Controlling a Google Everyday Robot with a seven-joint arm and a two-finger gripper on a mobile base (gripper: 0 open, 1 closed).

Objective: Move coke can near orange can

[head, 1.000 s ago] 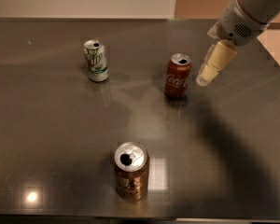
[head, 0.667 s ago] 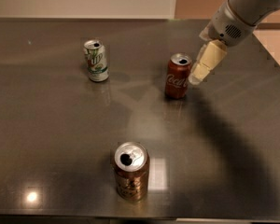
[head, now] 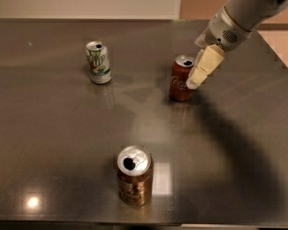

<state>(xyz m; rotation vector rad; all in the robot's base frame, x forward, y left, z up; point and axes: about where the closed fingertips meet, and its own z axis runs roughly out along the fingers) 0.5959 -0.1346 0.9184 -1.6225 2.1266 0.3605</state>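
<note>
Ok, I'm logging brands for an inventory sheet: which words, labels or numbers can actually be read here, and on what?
Nothing reads clearly enough to quote.
Coke can: white cursive script, partly covered by the end effector at its right side; too blurred to spell out.
White-and-green can: green markings, unreadable.
Orange can: dark markings, unreadable.
</note>
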